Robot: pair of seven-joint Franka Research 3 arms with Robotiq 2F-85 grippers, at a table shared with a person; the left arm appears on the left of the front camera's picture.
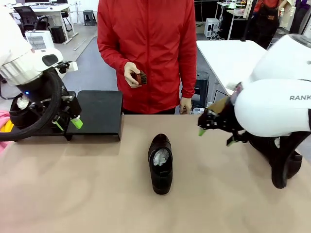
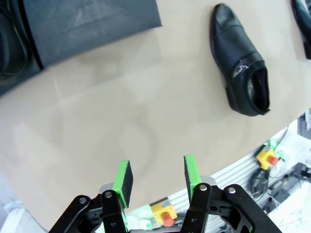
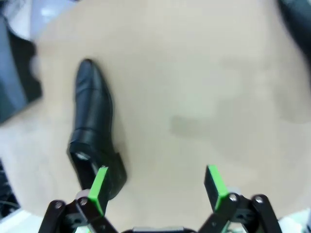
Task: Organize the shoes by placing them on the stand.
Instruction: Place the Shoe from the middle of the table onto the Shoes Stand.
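Observation:
One black glossy shoe (image 1: 160,163) with white paper inside lies alone mid-table, toe toward the person; it also shows as shoe (image 2: 240,60) and shoe (image 3: 92,121). The matte-black stand (image 1: 100,113) sits at the far left, with another shoe (image 1: 22,115) on its left part, half hidden by my left arm. That shoe (image 2: 12,43) lies on the stand (image 2: 92,22) in the left wrist view. My left gripper (image 1: 68,124) hovers at the stand's front edge, open and empty (image 2: 156,178). My right gripper (image 1: 216,136) hangs right of the middle shoe, open wide and empty (image 3: 156,188).
A person in a red jacket stands at the far edge holding a small brown brush (image 1: 140,77). The edge of another shoe (image 2: 303,19) shows at the table's right side. Bare tan table surface (image 1: 97,194) lies around the middle shoe.

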